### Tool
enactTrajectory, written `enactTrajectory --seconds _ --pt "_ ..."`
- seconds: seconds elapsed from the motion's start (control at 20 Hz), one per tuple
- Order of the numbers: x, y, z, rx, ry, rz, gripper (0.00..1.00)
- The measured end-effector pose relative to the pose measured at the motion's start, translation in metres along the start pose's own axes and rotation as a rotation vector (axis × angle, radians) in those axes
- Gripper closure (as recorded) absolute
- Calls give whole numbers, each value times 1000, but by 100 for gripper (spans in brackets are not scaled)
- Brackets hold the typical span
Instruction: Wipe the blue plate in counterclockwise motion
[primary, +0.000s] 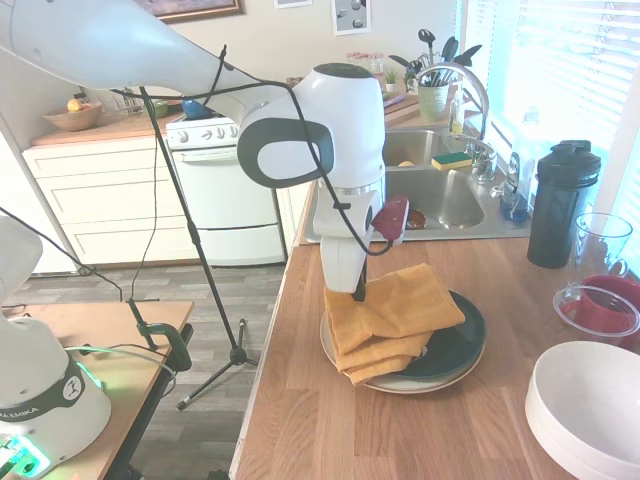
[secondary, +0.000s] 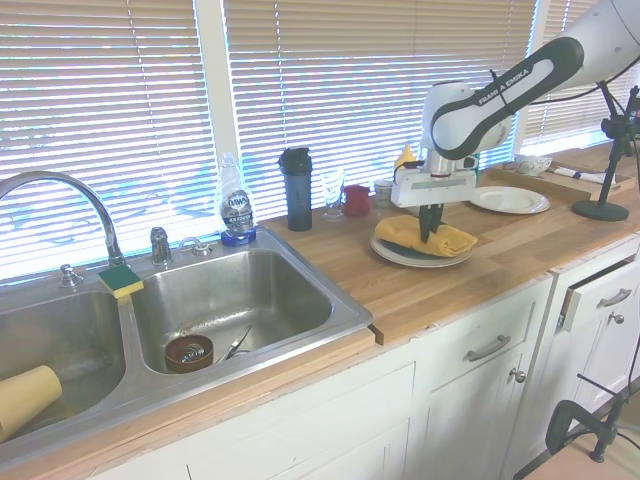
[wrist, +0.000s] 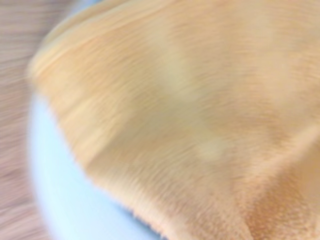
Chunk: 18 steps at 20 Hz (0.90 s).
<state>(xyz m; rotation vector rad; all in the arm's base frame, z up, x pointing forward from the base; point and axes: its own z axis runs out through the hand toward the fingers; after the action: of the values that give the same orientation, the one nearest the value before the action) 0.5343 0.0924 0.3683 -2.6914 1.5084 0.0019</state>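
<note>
Room: kitchen with a wooden tabletop (primary: 400, 430), a steel sink and bright window blinds.

First exterior view, jaws (primary: 359, 293): pointing straight down, tips pressed into the orange cloth (primary: 390, 320); the fingers look drawn together on a fold of it, though the arm's wrist hides most of them, so I cannot tell for sure.

First exterior view, orange cloth: folded in layers, spread directly under the jaws and out to both sides, hanging a little over the plate edge on the side toward the camera.

First exterior view, blue plate (primary: 462, 340): directly beneath the jaws and the cloth, dark and glossy, showing only as a crescent beyond the cloth; it sits on a larger cream plate (primary: 420, 384) whose rim shows below it.

First exterior view, other things: white bowls (primary: 585, 410) well apart from the jaws at the near corner; a red cup (primary: 605, 305) behind a clear container and a black shaker bottle (primary: 560, 205) farther along the tabletop.

Second exterior view, jaws (secondary: 428, 233): dark fingers plunged into the cloth (secondary: 425, 236) on the stacked plates (secondary: 400, 255); gap between them not readable.

Second exterior view, surroundings: dish soap bottle (secondary: 235, 200) and sink (secondary: 230, 300) well apart from the jaws; a white plate (secondary: 510, 200) near, on the other side.

Wrist view, cloth (wrist: 190, 115): blurred orange fabric fills the picture, with a pale, glaring plate surface (wrist: 65, 200) beside it.
</note>
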Motion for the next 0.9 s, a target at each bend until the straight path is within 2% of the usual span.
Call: enactTrajectory --seconds 0.2,0.35,0.7,0.9 --pt "40 13 6 -3 -34 51 100" --pt "65 7 9 -16 -53 79 100" --pt "89 -42 -2 -39 -77 86 100" --pt "66 -75 -9 -52 -69 58 100"
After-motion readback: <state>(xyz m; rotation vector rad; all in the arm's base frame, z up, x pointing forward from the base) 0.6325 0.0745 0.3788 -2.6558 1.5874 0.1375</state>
